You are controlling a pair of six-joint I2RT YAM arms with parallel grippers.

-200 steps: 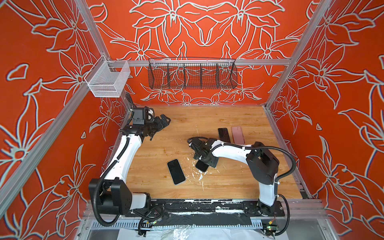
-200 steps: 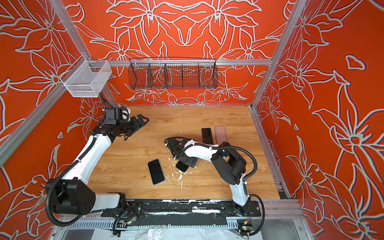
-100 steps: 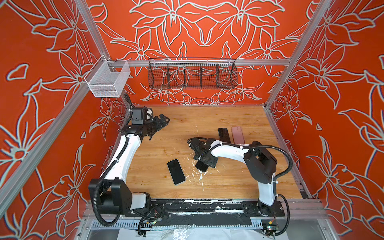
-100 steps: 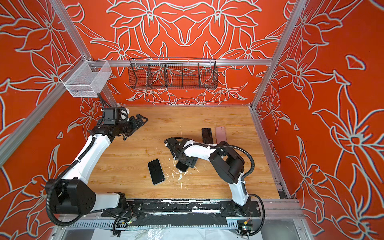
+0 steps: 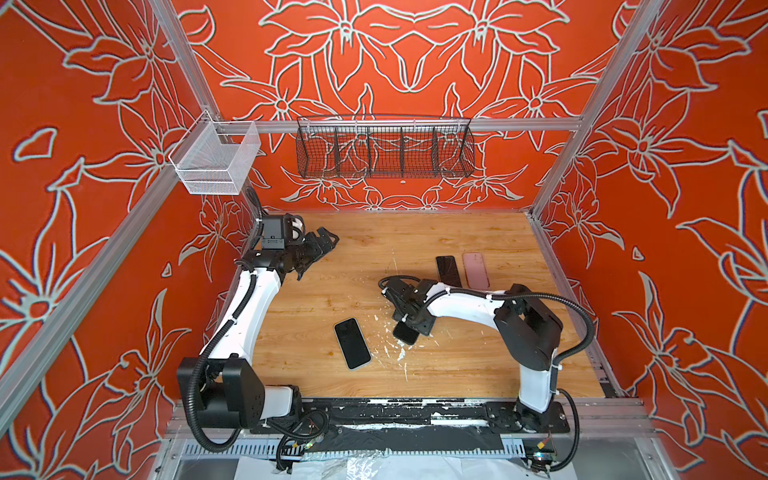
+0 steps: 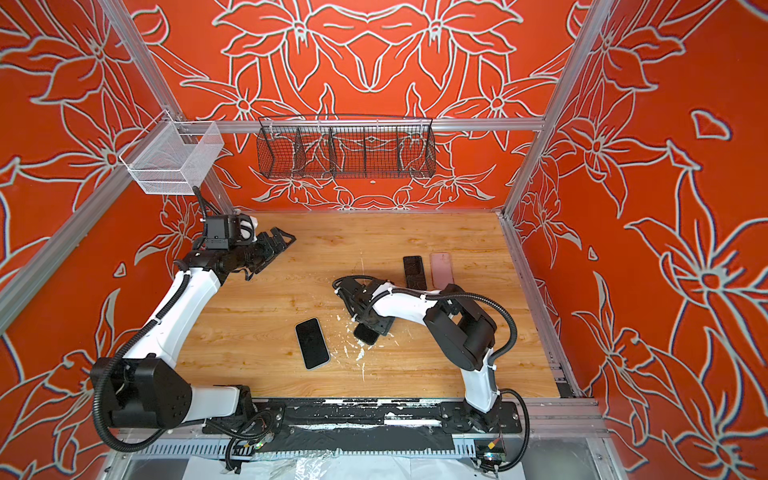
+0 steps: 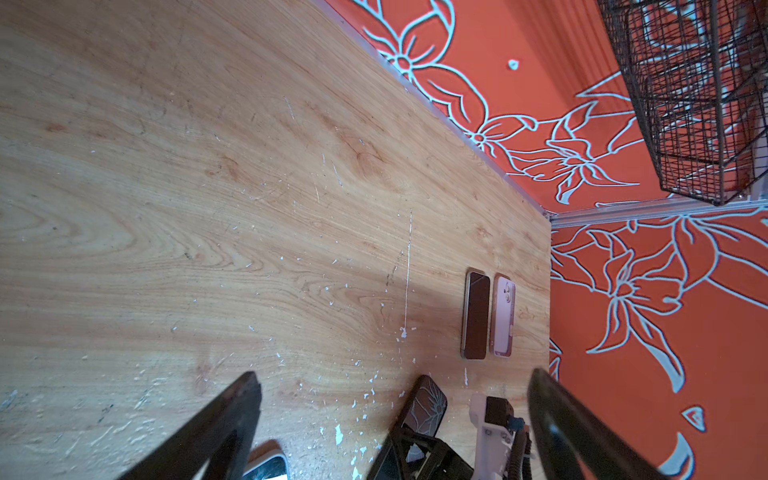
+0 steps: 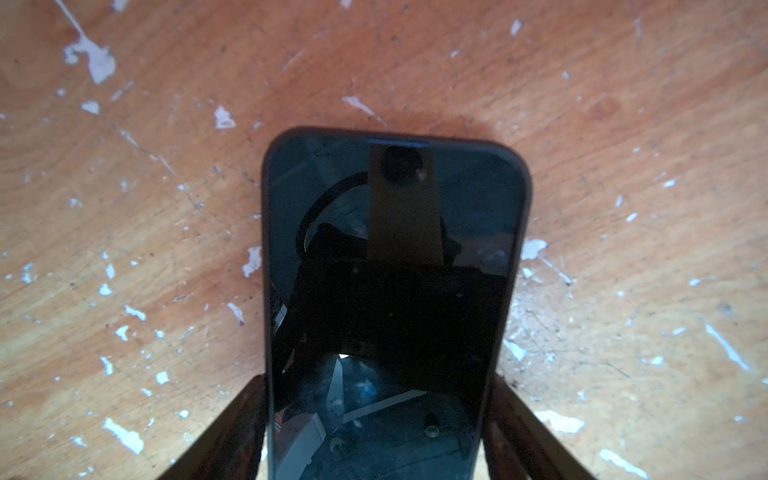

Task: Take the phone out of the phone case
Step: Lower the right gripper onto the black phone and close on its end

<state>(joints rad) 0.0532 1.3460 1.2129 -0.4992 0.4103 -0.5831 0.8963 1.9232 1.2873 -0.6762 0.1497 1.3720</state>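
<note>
Phone (image 8: 395, 270), seated in its dark case (image 8: 524, 199), lies screen-up and flat on the wooden table (image 5: 415, 232), a little right of the middle and among white flecks in the worn surface. In both top views the right gripper (image 8: 379, 378) reaches down over it, so only the near end of the phone shows beyond the gripper body. The right wrist view shows the two fingers (image 8: 249, 415) straddling the phone across its width, with their tips against the two long edges of the case. They are closed onto its sides, though how firmly they press cannot be told. The glass reflects the gripper and camera above it. Just to the left lies a second black phone (image 5: 352, 343), flat, slightly angled and clear of the gripper. Toward the back right, a dark handset (image 5: 448, 271) and a pink one (image 5: 476, 270) lie side by side, parallel and almost touching. The left gripper (image 5: 318, 257) hangs above the far left part of the table, well apart from every phone, its fingers (image 7: 232, 415) spread wide with nothing between them. On the back rail hang a black wire basket (image 5: 384, 151) and, at the left corner, a white mesh basket (image 5: 216, 160).
</note>
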